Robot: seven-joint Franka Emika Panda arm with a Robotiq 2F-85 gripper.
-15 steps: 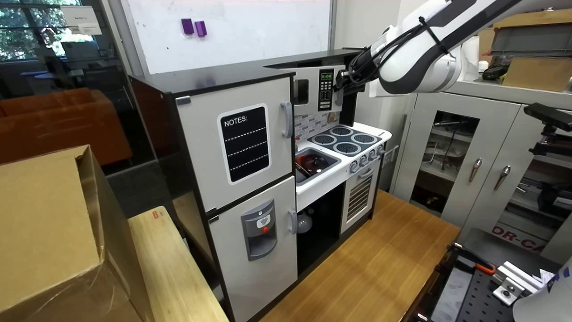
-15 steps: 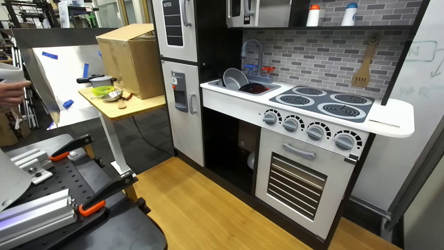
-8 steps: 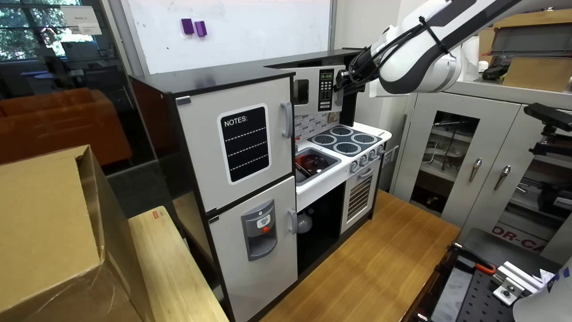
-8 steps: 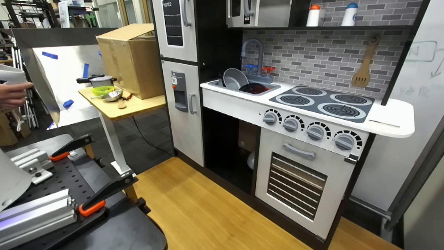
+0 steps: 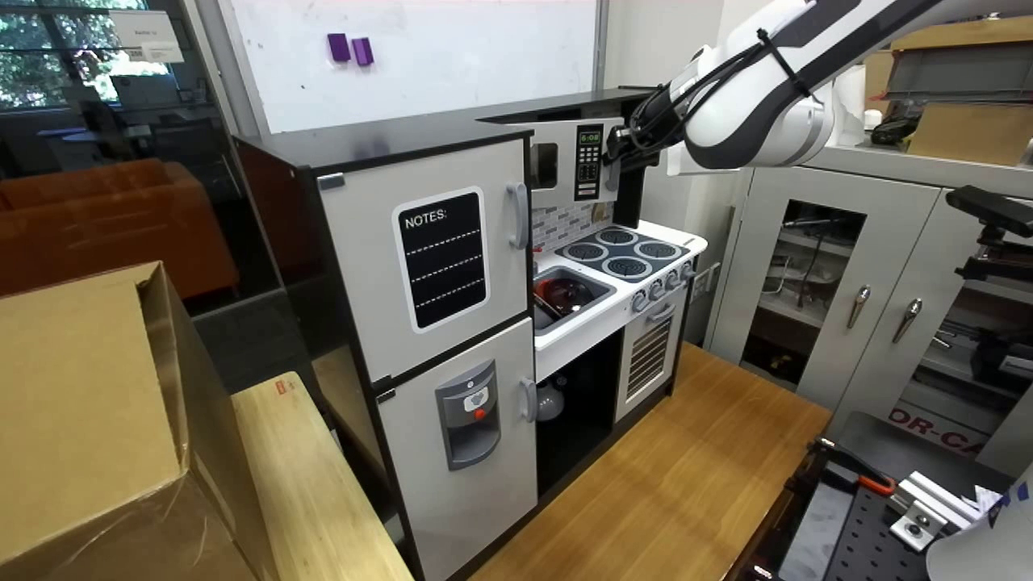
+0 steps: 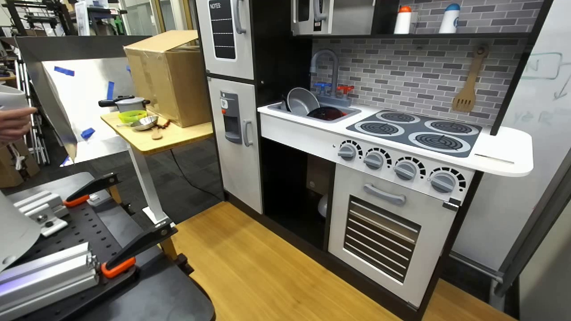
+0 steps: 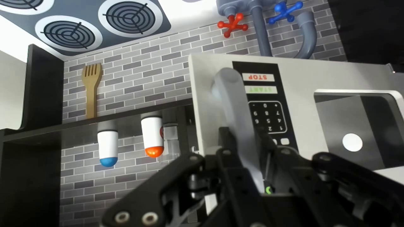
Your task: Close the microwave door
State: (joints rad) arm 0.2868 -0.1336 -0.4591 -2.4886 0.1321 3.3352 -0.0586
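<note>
The microwave door (image 7: 303, 78) is pale, with a dark window (image 7: 363, 123) and a black keypad panel (image 7: 268, 113). Its free edge appears to stand out in front of the shelf, so it looks ajar. In an exterior view I see the door (image 5: 566, 165) from the fridge side; elsewhere only its lower part with the handle (image 6: 319, 13) shows at the top edge. My gripper (image 7: 243, 134) has a black finger on each side of the grey handle (image 7: 232, 94) and is shut on it. From outside, the gripper (image 5: 615, 149) sits at the door's free side.
The tall fridge (image 5: 363, 274) stands beside the microwave. On the shelf (image 6: 468, 35) right of it are an orange-capped bottle (image 6: 403, 20) and a blue-capped bottle (image 6: 449, 18). Below lie the sink with a tap (image 6: 332, 67) and the stove top (image 6: 415, 131). A person's hand (image 6: 15, 120) shows far left.
Arm, gripper and door hold the same place throughout. Only the person's hand at the frame's edge shifts a little.
</note>
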